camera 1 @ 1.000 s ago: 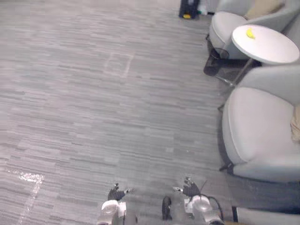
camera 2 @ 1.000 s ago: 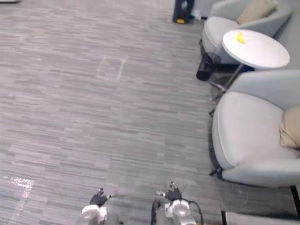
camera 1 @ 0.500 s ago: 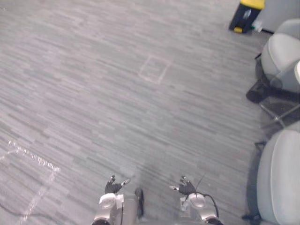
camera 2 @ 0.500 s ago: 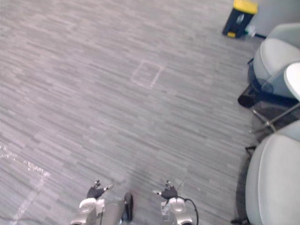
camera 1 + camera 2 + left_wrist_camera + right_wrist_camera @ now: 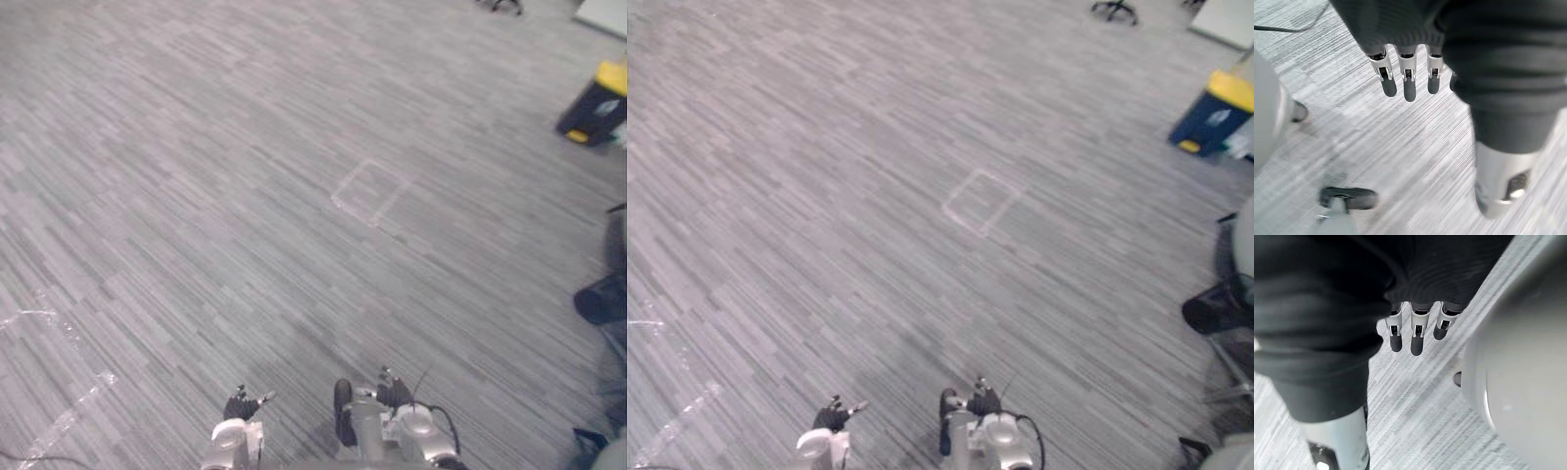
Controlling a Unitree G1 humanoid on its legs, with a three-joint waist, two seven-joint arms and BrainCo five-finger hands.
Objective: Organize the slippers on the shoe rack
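Note:
My left hand (image 5: 240, 403) and my right hand (image 5: 395, 394) hang low at the bottom edge of the eye views, above grey striped carpet (image 5: 245, 215). In the left wrist view the left hand's fingers (image 5: 1408, 84) point straight down at the floor and hold nothing. The right hand's fingers (image 5: 1416, 335) are straight too, with only carpet past them. Both hands are open.
A taped square (image 5: 370, 191) marks the carpet ahead. Tape lines (image 5: 59, 421) run at the lower left. At the far right stand a dark bin with a yellow lid (image 5: 595, 103) and a black wastebasket (image 5: 600, 299). An office chair base (image 5: 1114, 9) is at the top.
The camera has swung to the left: the armchairs and round table have slid out at the right, and the bin and taped square have shifted right. Both hands hang as before.

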